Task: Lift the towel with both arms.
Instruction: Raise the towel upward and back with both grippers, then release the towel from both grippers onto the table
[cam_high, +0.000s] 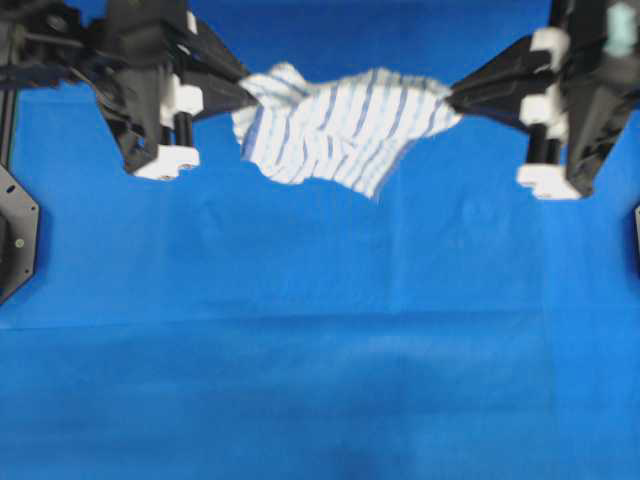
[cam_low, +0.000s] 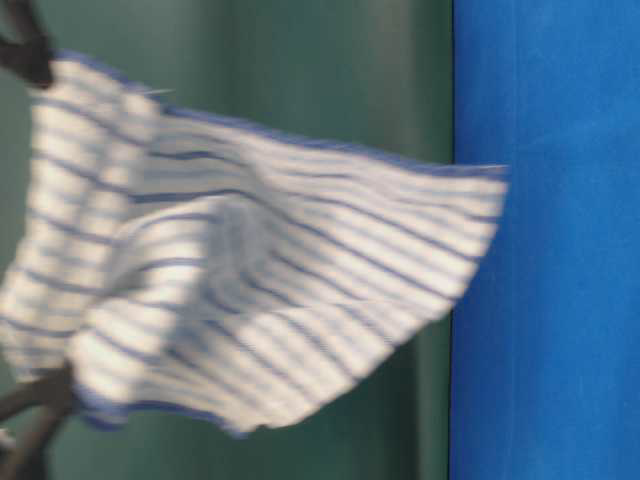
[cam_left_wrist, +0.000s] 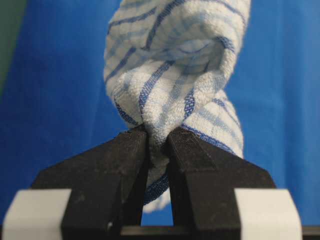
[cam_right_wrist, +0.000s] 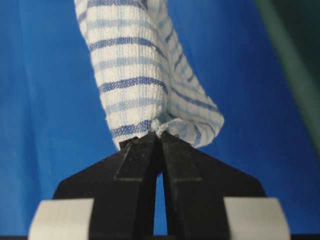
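Okay, my left end effector (cam_high: 250, 92) and right end effector (cam_high: 452, 98) each pinch the towel (cam_high: 340, 130) tight, arms reaching inward above the table (cam_high: 320, 380).

Towel (cam_low: 250, 290): blurred in my table-level view, left edge cut off. Left gripper (cam_left_wrist: 156, 145): I see a fold vanish between its jaws. Both arms: cropped by the overhead view's top. Dark plate (cam_high: 15, 235), far left: partly out of frame, unidentifiable.
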